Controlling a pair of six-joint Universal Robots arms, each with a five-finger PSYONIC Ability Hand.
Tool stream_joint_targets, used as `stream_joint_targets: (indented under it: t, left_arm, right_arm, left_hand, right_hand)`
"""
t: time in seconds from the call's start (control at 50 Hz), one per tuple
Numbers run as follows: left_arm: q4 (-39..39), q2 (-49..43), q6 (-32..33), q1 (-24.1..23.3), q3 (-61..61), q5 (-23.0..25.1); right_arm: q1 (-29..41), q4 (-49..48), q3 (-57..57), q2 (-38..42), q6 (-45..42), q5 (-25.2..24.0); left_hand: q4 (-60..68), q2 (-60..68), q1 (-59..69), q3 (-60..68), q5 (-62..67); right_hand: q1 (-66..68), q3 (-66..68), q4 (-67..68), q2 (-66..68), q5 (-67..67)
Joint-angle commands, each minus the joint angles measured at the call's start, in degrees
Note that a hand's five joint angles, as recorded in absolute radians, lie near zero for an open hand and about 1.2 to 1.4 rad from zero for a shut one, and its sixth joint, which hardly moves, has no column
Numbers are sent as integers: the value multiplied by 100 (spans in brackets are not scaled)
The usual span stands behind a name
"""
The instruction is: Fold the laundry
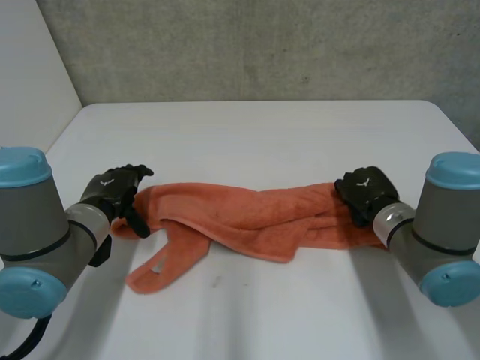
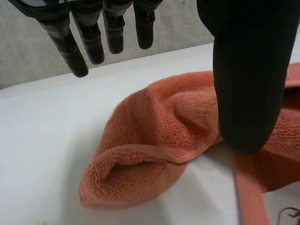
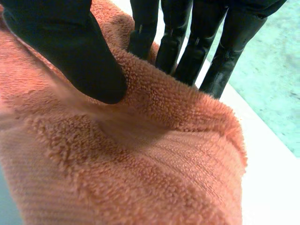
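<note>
The left hand is shown at the left end of an orange terry towel. Its fingers are held straight and spread above the flat white surface, clear of the cloth, and the thumb is lowered against the towel's rolled edge, so nothing is gripped. The towel is laid as a long bunched band across the middle of the surface, between the two hands. A loose hemmed flap trails toward the near side by the left hand. At the right end, the right hand is closed on the cloth: a ridge of pile is pinched between the thumb and the fingers behind it.

The step in hand is judged to be the opening-out of the towel; no fold is yet formed. For the next move, a grip by the left hand on its end would be called for, so that the band could be drawn out and spread flat.

The surface is backed by a grey concrete wall, with a plain white wall at the left.
</note>
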Motion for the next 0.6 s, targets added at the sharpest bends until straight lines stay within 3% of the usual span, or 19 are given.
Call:
stream_joint_targets:
  t: [0.02,0.08,0.12,0.3,0.6]
  left_arm:
    - [-1,48,0,30,-36,9]
    - [-1,48,0,30,-45,9]
    - [-1,48,0,21,-45,9]
    - [-10,57,0,21,-62,9]
    - [-19,57,-9,21,-80,9]
  right_arm:
    - [-439,328,-39,-76,163,-19]
    - [-466,408,-39,-76,242,-28]
    - [-483,583,-31,-120,470,-71]
    - [-668,725,347,-533,796,-476]
    - [-1072,655,1673,-2070,691,-1249]
  left_hand:
    - [224,230,254,238,232]
    - [224,230,254,238,232]
    - [224,230,254,238,232]
    - [224,230,254,238,232]
    - [190,196,220,204,198]
  right_hand:
    - [282,-932,-940,-920,-745]
    - [-194,-1407,-1416,-1395,-1220]
    - [-1317,-2530,-2539,-2518,-2344]
    - [-1237,-2450,-2459,-2438,-2263]
    - [-1305,-2518,-2526,-2506,-2331]
